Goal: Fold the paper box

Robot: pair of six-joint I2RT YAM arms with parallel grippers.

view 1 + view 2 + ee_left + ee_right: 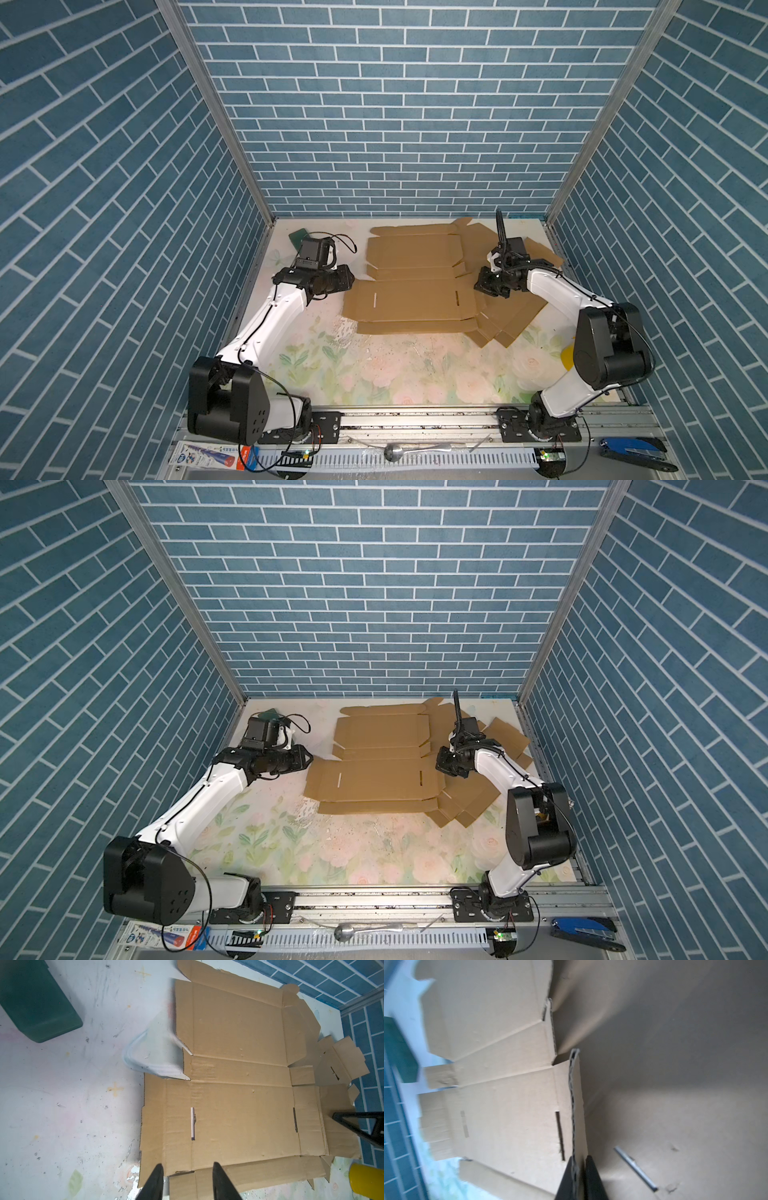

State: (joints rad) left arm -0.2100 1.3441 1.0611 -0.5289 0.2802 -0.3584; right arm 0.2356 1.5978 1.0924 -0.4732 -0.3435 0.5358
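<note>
So the flat brown cardboard box blank (415, 286) lies unfolded near the floral desk's (374, 374) far edge. The right gripper (579, 1159) is clamped on its side flap, and the left gripper (187, 1164) is released, jaws apart, at the opposite edge.

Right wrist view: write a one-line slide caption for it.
Right end effector shut on the raised edge of a flat, unfolded cardboard box lying over another cardboard sheet.

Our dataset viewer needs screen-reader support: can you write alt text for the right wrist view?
The right gripper pinches the corrugated edge of a side flap on the flat, unfolded cardboard box blank. Its creased, slotted panels spread out beyond, with another cardboard sheet lying beneath.
</note>
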